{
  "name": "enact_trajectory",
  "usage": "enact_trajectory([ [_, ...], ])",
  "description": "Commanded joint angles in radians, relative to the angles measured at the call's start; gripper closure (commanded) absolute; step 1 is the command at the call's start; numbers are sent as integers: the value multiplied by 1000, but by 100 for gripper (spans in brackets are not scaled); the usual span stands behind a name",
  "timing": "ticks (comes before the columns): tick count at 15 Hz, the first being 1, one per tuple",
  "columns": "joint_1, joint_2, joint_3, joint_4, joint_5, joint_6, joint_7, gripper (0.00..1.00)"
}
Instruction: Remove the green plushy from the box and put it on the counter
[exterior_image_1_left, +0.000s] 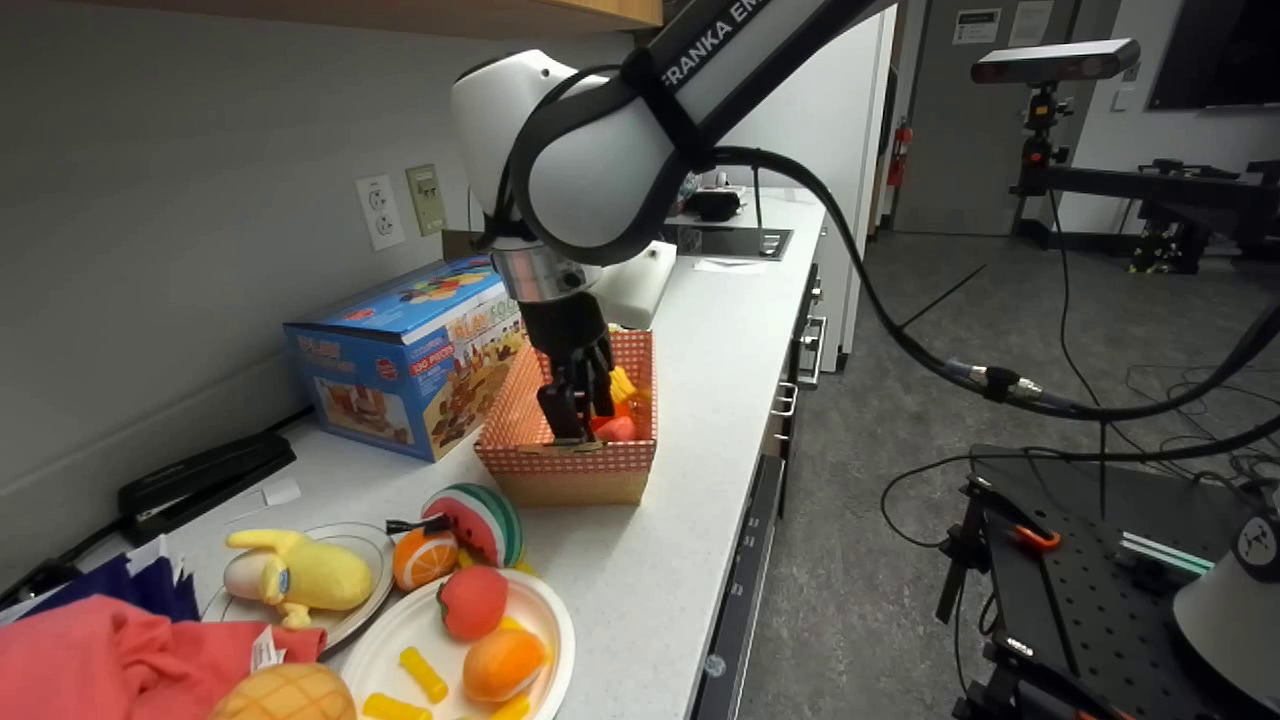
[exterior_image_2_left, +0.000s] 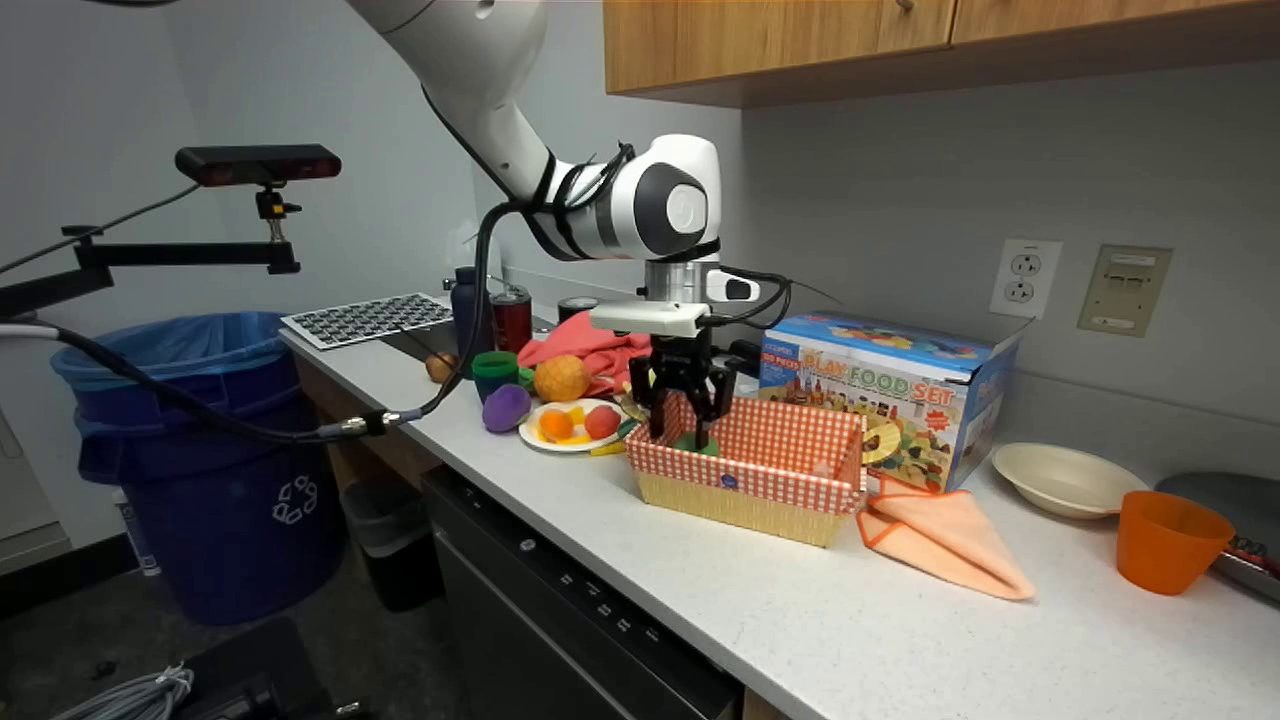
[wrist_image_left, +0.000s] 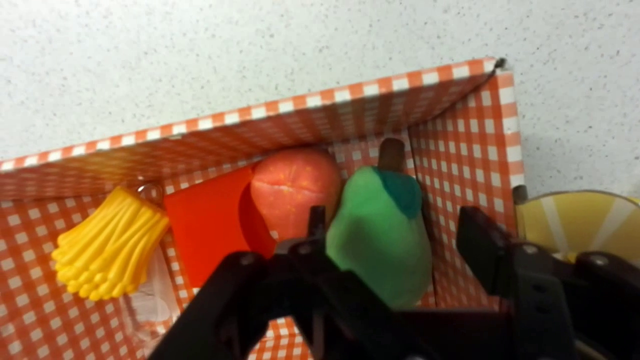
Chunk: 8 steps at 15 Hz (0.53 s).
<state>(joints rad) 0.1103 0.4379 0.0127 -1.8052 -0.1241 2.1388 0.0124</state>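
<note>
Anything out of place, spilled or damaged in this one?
No spill shows. In an exterior view, a peach cloth with orange edging lies rumpled and skewed beside the orange and white checked open box, perhaps dropped. In the wrist view, one box corner shows a dark mark, possibly a split.

In an exterior view I look down lengthwise along the white counter (exterior_image_1_left: 700, 400), the grey wall (exterior_image_1_left: 130, 200) at left, the play-fruit plate (exterior_image_1_left: 561, 650) nearest and a grey door (exterior_image_1_left: 955, 150) far off. In an exterior view I face roughly the reverse way, angled across the counter from its dishwasher (exterior_image_2_left: 530, 615) side, with that plate beyond the gingham box (exterior_image_2_left: 740, 505), at middle distance. Both exterior views share the Franka arm (exterior_image_1_left: 610, 170), the box and the Play Food Set carton (exterior_image_1_left: 400, 360). My wrist view is closest, pointing down into the box, the gripper (wrist_image_left: 392, 225) along the bottom edge; it shares the box's interior with both.
</note>
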Motion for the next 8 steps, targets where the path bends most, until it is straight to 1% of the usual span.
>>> enact_trajectory([
  [1, -7, 0, 8, 2, -4, -3, 3, 30],
  [5, -7, 0, 8, 2, -4, -3, 3, 30],
  [6, -7, 0, 8, 2, -4, -3, 3, 8],
  [7, 16, 5, -11, -6, -50, 32, 64, 7],
  [8, 20, 5, -15, -11, -66, 57, 80, 0],
])
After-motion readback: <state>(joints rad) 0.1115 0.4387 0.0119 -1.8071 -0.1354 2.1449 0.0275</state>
